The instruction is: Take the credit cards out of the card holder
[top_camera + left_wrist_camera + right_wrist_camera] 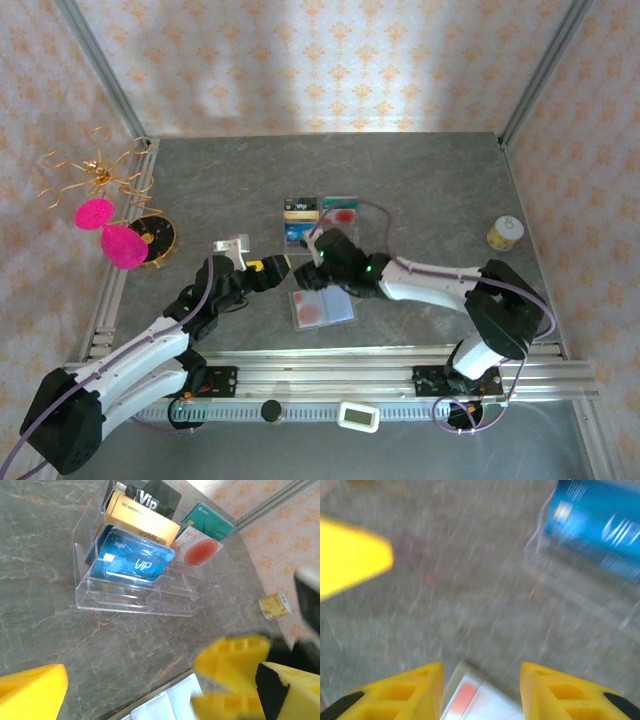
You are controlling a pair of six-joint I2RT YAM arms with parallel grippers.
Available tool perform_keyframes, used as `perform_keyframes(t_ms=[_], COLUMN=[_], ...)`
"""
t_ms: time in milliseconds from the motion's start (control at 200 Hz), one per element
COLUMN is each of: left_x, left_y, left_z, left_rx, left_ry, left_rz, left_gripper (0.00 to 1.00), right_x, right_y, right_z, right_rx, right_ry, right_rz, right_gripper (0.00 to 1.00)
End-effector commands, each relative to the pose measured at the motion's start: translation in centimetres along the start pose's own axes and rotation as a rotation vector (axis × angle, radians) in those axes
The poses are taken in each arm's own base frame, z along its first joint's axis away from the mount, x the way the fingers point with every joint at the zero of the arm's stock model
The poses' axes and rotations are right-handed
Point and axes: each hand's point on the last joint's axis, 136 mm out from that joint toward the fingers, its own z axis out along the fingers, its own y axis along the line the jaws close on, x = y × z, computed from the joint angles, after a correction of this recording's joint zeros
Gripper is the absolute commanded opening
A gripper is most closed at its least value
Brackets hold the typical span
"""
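The palm-sized folding card holder (322, 308) lies open and flat, pale lining up, close to the middle of my near tabletop edge. Pale cards with round red blotches (312, 310) sit in it. The bright blue plastic card (132, 562) leans tilted in the clear acrylic tray (85, 595) near the tabletop centre.

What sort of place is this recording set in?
Most likely a staged robot test cell, not a real home or shop: a grey stone-look table boxed in by patterned wallpaper panels on metal framing, with two robot arms bolted to an aluminium rail at its near edge.
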Motion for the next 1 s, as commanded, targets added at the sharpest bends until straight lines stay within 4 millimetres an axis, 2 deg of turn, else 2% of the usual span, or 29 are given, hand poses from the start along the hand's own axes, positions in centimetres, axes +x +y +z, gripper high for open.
perform_keyframes(t_ms=[0, 115, 235, 456, 636, 711, 811, 906, 996], left_x=[-0.1, 1.1, 1.6, 1.7, 2.0, 2.1, 2.6, 3.4, 4.5], left_y=[-0.4, 0.3, 0.7, 0.7, 0.8, 0.8, 0.7, 0.5, 0.4], left_z=[-0.2, -0.1, -0.2, -0.2, -0.2, -0.2, 0.0, 0.2, 0.4], left_rx=[0.038, 0.027, 0.025, 0.029, 0.027, 0.032, 0.036, 0.04, 0.041], left_ry=[-0.012, 0.026, 0.034, 0.037, 0.045, 0.049, 0.074, 0.106, 0.14], left_rz=[-0.044, -0.048, -0.054, -0.063, -0.058, -0.056, -0.049, -0.043, -0.032], left_gripper=[0.97, 0.96, 0.92, 0.87, 0.8, 0.75, 0.65, 0.6, 0.5], right_x=[2.5, 4.8, 5.8, 7.1, 9.1, 9.6, 9.9, 9.4, 8.1], right_y=[-0.6, 0.7, 1.4, 1.5, 0.9, 0.6, 0.6, 0.7, 1.5], right_z=[-1.1, -0.8, -0.3, 1.0, 2.2, 2.5, 2.8, 2.7, 2.1], right_rx=[0.136, 0.151, 0.152, 0.173, 0.222, 0.239, 0.241, 0.236, 0.196], right_ry=[0.01, 0.06, 0.082, 0.126, 0.193, 0.209, 0.22, 0.196, 0.133], right_rz=[0.029, -0.013, -0.029, -0.057, -0.078, -0.074, -0.067, -0.044, -0.003], right_gripper=[0.43, 0.43, 0.44, 0.44, 0.43, 0.38, 0.19, 0.01, 0.0])
